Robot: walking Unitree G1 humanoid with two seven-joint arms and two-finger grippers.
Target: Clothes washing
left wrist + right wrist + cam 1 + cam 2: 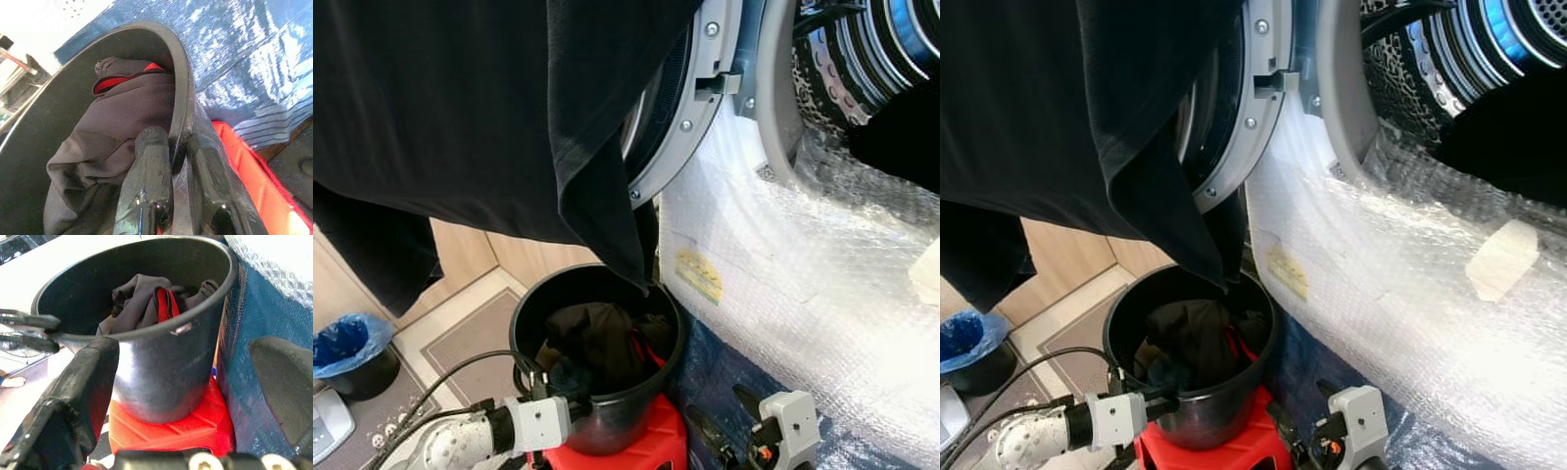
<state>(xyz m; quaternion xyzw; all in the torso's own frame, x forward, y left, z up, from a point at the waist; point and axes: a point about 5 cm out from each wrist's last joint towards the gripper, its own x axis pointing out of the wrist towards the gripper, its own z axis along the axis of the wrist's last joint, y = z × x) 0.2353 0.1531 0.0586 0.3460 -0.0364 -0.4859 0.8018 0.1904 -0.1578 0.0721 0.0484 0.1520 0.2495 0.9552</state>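
Left wrist view: I'm seeing my left tool (178,161) clamping the rim of the round black plastic bucket (607,411) of dark clothes (597,343), sitting on a red plastic stool (646,446). Right tool (195,382), fingers apart, is facing the bucket's wall, close beside it.

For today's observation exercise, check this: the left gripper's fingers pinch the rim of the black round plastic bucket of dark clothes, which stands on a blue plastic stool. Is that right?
One detail is wrong: the stool is red, not blue. The left gripper does pinch the rim of the black round plastic bucket of dark clothes, one finger inside and one outside, but the bucket stands on a red plastic stool, as the right wrist view shows.
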